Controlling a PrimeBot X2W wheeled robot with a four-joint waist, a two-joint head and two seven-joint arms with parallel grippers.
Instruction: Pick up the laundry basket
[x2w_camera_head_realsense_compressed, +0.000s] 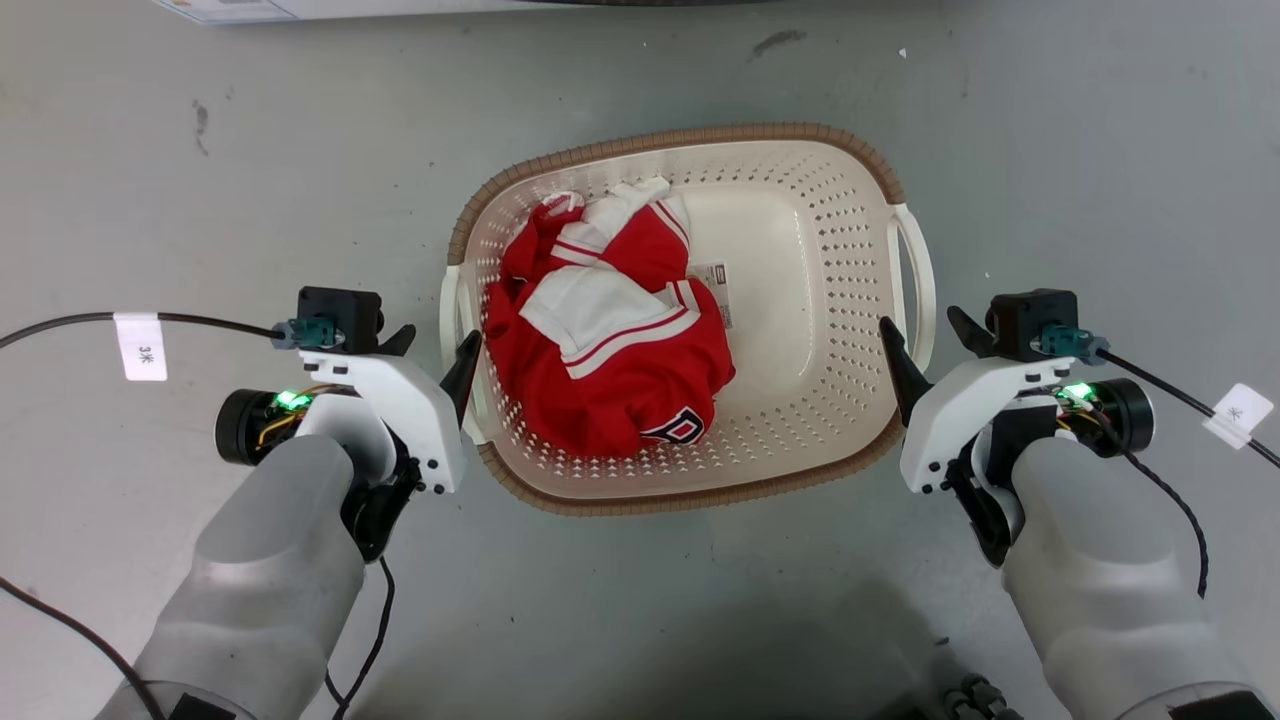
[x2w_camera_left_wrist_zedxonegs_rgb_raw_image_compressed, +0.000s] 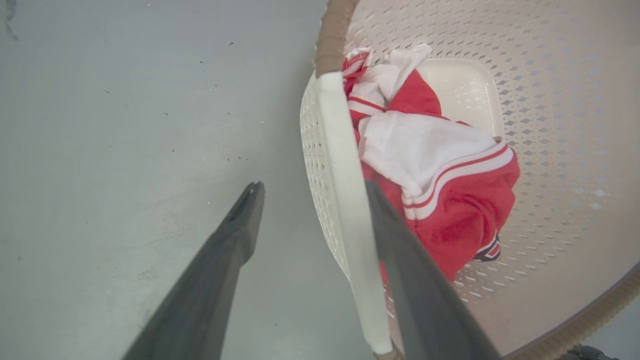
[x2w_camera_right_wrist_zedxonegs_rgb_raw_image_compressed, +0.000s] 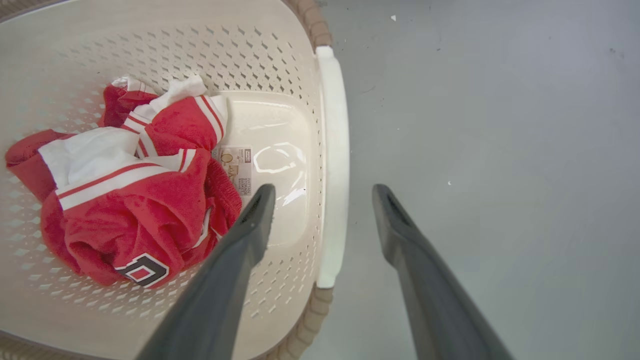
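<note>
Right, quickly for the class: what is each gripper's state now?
Left gripper: open, fingers either side of the white side handle of the cream-white perforated plastic laundry basket, holding nothing.
Right gripper: open, astride the opposite white handle, holding nothing.

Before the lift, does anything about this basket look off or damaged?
Nothing stands out. The laundry basket sits upright and whole, with the red-and-white garment bunched inside toward the robot's left.

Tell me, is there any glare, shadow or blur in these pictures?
Head view: sharp, evenly lit, a soft dark shadow on the floor at the bottom edge. Right wrist view: white glare on the basket's glossy bottom; the near fingers look soft. Left wrist view: the basket's far wall looks washed out, its rim intact.
</note>
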